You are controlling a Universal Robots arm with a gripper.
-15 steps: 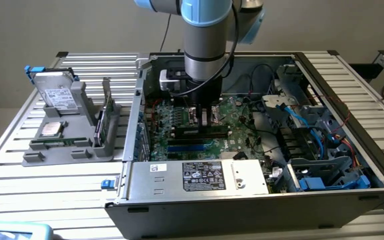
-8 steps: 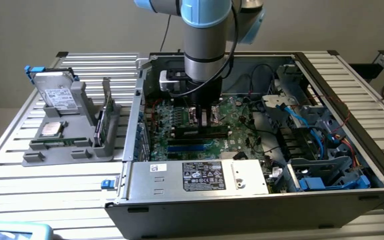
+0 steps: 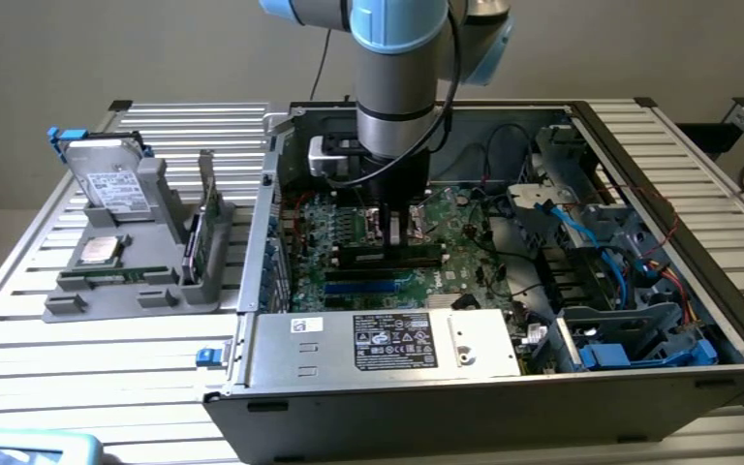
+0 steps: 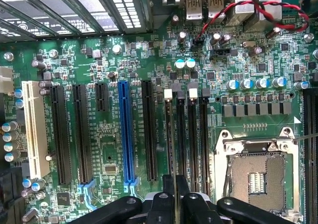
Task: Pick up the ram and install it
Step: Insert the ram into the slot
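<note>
Over the black memory slots [image 4: 198, 134], end effector [image 4: 175, 184] nearly pressed together on the thin ram [image 4: 171, 144], edge-on.

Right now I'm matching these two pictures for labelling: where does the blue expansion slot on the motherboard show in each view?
Exterior view: the blue slot lies flat on the green board, on the camera's side of the pincer.
Wrist view: the blue slot runs between black slots, one end near the pincer.
Shared landmark: the pincer, poised above the board.
</note>
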